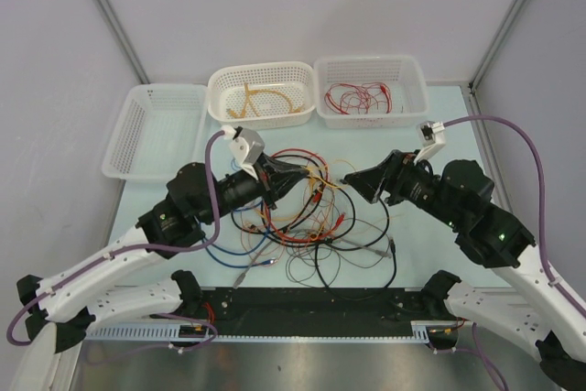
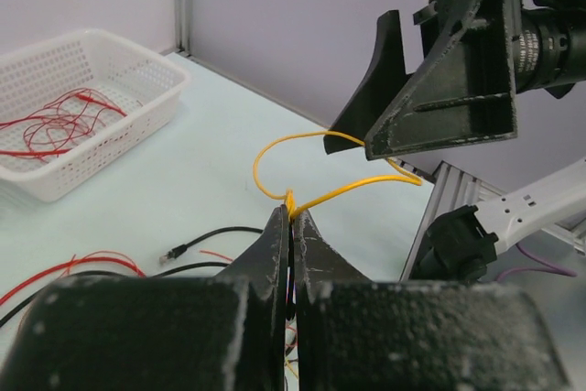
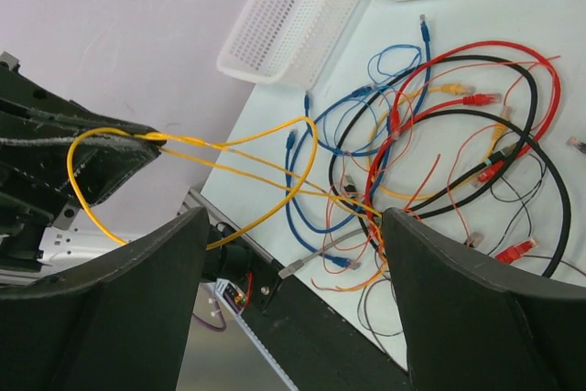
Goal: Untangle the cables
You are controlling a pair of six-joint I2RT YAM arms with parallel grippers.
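The cables (image 1: 320, 217) lie in a tangled heap of red, blue, black, orange and yellow wires on the table between the two arms. My left gripper (image 2: 293, 212) is shut on a thin yellow cable (image 2: 302, 148), which loops up from its tips. From above, the left gripper (image 1: 309, 179) sits over the heap's upper left. My right gripper (image 3: 293, 214) is open, nothing between its fingers, with the yellow cable (image 3: 275, 135) stretched in front of it. It faces the left gripper from the right (image 1: 352, 182).
Three white baskets stand along the back: an empty one (image 1: 137, 98) on the left, a middle one (image 1: 261, 68) holding yellow cables, a right one (image 1: 366, 61) holding red cables. A black rail (image 1: 311, 304) runs along the near edge between the arm bases.
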